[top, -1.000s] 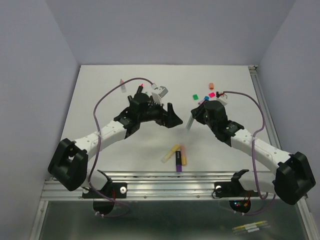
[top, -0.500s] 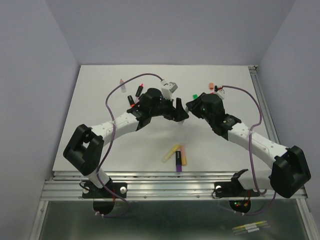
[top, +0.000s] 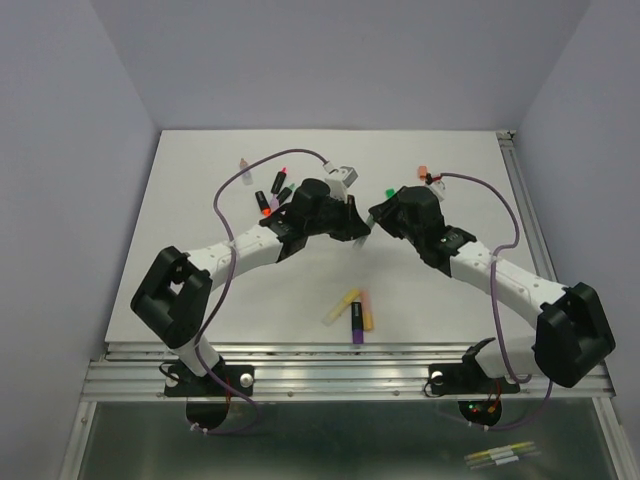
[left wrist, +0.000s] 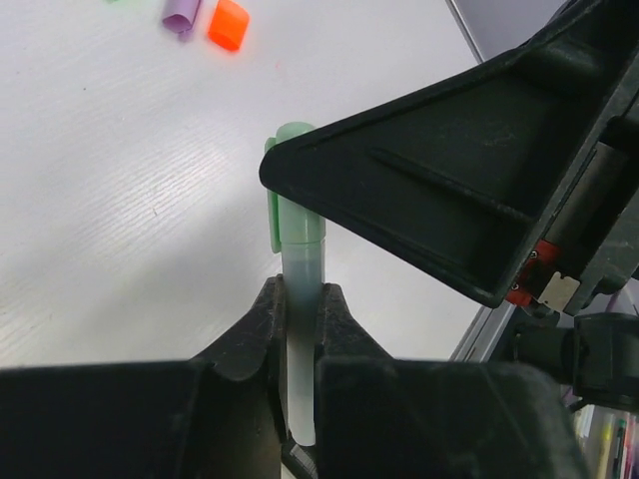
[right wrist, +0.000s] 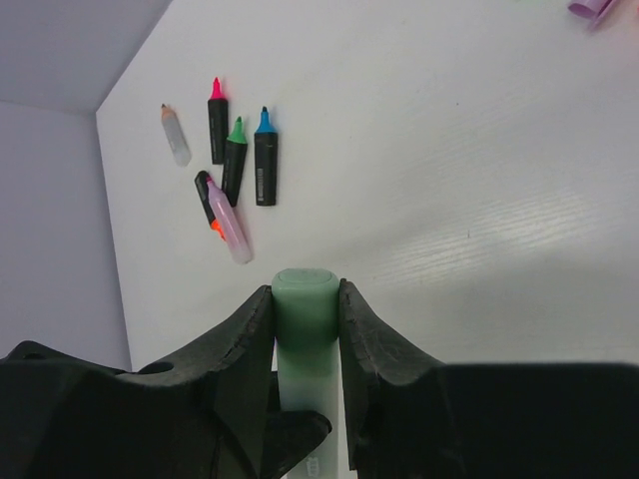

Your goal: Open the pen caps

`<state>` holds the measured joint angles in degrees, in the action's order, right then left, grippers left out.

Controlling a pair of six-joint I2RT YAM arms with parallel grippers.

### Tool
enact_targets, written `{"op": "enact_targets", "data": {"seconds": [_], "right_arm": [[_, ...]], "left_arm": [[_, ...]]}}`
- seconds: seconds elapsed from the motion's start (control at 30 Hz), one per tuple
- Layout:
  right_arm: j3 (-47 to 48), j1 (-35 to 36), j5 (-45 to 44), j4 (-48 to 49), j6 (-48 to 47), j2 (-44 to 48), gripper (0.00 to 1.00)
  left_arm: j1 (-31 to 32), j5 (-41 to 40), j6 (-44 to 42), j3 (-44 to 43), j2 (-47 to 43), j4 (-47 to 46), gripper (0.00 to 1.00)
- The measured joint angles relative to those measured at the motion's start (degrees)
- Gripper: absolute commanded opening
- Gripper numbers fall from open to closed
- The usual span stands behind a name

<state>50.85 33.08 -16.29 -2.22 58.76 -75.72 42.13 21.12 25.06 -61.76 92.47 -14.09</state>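
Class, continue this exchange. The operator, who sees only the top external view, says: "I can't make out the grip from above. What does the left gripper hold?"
Observer: The left gripper is shut on the pale green pen, around its barrel.
Operator: And the other one?
Observer: The right gripper pinches the green cap at that pen's end.
Operator: Is it off?
Observer: Not yet. In the left wrist view it is seated on the barrel.
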Motion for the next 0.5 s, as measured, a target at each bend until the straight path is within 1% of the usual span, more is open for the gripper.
{"op": "enact_targets", "data": {"seconds": [0.2,0.3,0.43,0.47,0.5], "right_arm": [[0.8,0.2,-1.7,0.0,1.1,-1.8,0.01],[2.1,1.2,-3.7,-1.2,1.0,-3.1,0.01],[6.2,2.6,-6.1,-4.2,1.0,-7.2,0.01],[7.6,2.3,-9.9,-3.4,1.0,-8.9,0.01],[9.8,0.6,-13.0,-3.0,1.0,-11.0,0.01]], "left_arm": [[0.4,-2.5,1.7,1.5,-0.1,-1.3,0.00],[1.0,-5.1,2.5,4.5,-1.6,-3.8,0.00],[1.2,-8.3,4.0,9.0,-3.8,-7.6,0.00],[1.2,-6.7,4.7,10.8,-5.0,-7.0,0.00],[2.0,-5.2,5.1,12.8,-6.5,-6.1,0.00]]}}
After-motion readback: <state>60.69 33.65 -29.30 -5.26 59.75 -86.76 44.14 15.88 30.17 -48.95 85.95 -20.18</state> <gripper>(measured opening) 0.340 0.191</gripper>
